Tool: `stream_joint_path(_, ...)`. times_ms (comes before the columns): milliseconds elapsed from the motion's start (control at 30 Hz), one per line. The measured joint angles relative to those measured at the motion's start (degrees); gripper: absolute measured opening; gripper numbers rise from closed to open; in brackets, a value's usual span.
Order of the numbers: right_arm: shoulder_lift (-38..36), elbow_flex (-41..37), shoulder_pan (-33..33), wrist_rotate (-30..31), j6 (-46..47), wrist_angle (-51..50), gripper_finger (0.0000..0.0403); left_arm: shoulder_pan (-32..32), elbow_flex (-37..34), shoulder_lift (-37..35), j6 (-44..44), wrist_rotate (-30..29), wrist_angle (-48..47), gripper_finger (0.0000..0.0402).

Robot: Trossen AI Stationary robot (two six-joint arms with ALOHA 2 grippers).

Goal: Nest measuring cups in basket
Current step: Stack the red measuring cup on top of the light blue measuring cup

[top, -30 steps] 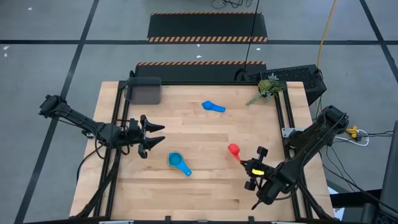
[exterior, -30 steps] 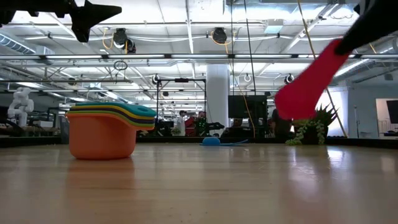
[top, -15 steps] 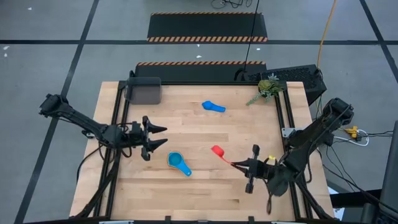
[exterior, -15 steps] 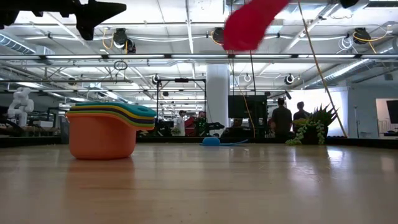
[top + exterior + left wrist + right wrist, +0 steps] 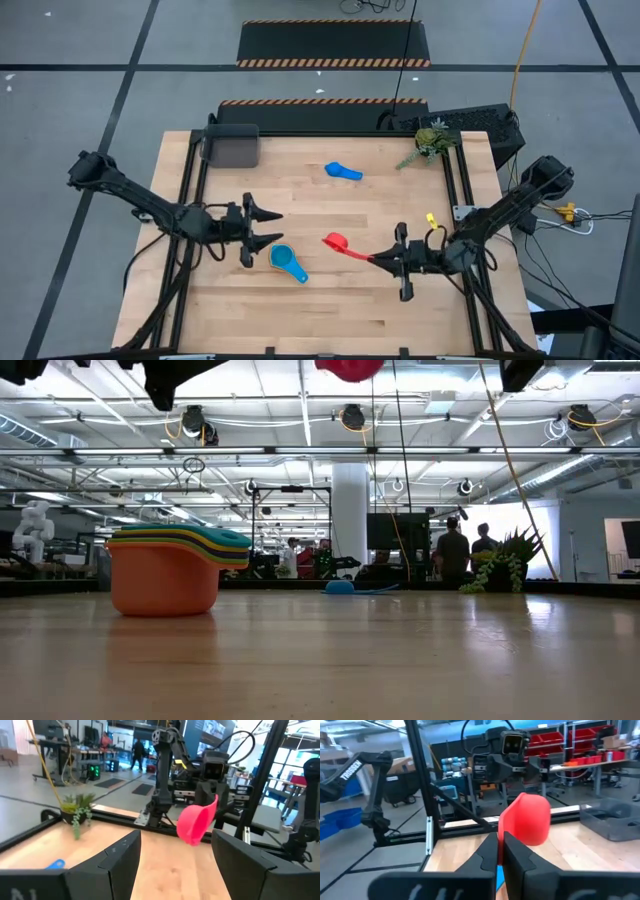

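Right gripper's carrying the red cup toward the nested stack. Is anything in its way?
Only the open left gripper stands near: it hovers beside the stack, on the far side from the red cup. Between the cup, held by the right gripper, and the stack, nothing shows.

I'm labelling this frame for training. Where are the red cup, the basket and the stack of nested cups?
red cup (image 5: 335, 241), high view, on its bowl.
basket (image 5: 232, 147), high view, on its grey body.
stack of nested cups (image 5: 165, 575), low view, on the orange outer cup's side.
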Motion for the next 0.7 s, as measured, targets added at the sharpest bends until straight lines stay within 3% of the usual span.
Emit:
stream_joint_path(200, 0.04, 0.00, -1.91, -3.66, -0.46, 2.83, 0.0000, 0.11, 3.73, 4.02, -2.34, 0.16, -0.90, 0.0243)
stream_joint_path(567, 6.45, 0.00, -3.18, -12.16, -3.04, 17.43, 0.0000, 0.24, 8.00, 7.58, -1.57, 10.38, -1.37, 0.0244)
stream_joint_path(700, 9.33, 0.00, -3.91, -12.32, -3.01, 22.10, 0.0000, 0.84, 8.00, 7.56, -1.69, 14.22, -1.32, 0.0243)
